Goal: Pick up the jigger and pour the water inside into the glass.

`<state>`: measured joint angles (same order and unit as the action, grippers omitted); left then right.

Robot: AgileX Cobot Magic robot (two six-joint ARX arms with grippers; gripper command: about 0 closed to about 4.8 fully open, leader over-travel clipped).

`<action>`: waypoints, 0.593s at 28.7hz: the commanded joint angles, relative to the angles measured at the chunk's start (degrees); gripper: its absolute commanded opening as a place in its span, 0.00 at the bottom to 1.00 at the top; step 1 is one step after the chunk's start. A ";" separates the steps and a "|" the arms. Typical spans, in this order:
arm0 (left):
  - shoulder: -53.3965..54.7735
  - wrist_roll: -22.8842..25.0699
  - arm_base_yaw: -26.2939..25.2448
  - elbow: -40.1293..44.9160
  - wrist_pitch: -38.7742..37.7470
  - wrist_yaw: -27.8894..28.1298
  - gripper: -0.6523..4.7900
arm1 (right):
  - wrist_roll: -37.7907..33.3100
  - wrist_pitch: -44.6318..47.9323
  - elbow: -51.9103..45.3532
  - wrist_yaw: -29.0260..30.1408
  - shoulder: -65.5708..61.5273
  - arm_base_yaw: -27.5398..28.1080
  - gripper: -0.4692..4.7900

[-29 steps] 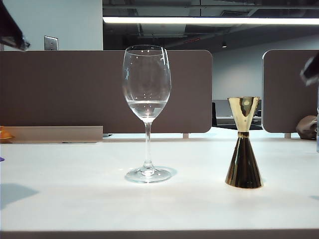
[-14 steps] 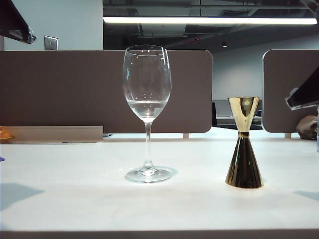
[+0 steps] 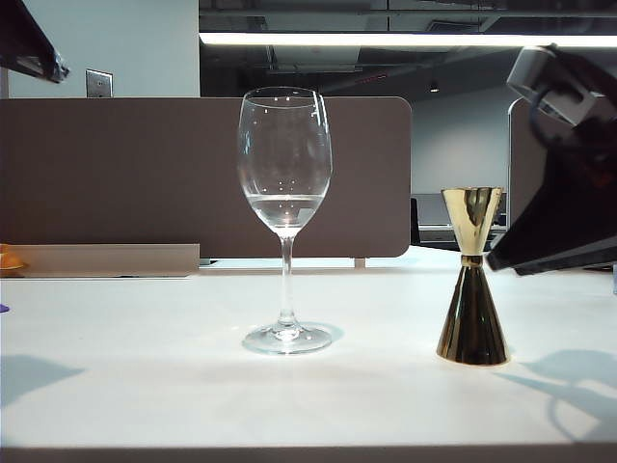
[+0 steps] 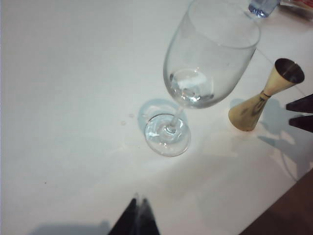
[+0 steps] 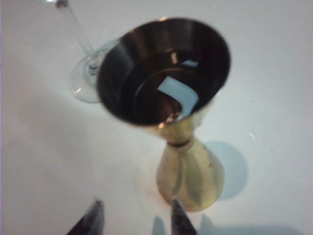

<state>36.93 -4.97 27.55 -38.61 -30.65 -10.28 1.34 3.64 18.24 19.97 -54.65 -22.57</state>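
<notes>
Task barely begun: right gripper (image 5: 134, 218), fingers spread, hovers just beside the untouched upright jigger (image 3: 471, 280); left gripper (image 4: 138, 215), fingers pressed together, waits near the glass (image 3: 284, 217).

White tabletop (image 3: 145, 386) fills foreground; directly behind its far edge stands a brown desk partition w/ rounded corners (image 3: 125, 174), a 2nd like panel (image 3: 525, 174) further right of it w/ a gap between. Above the partition: pale wall w/ a metal switch plate (image 3: 97, 83) at left, dark open ceiling w/ one long lit fluorescent strip (image 3: 386, 40). Low beige tray-like ledge (image 3: 106, 258) sits against partition base, left end.
</notes>
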 commanded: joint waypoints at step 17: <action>-2.75 0.02 0.02 -0.24 -0.59 0.00 0.11 | -0.04 16.20 0.28 -0.96 -11.34 -0.13 0.51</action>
<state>34.26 -4.97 27.53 -38.61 -31.55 -10.26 1.32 17.43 18.31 19.05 -65.39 -22.72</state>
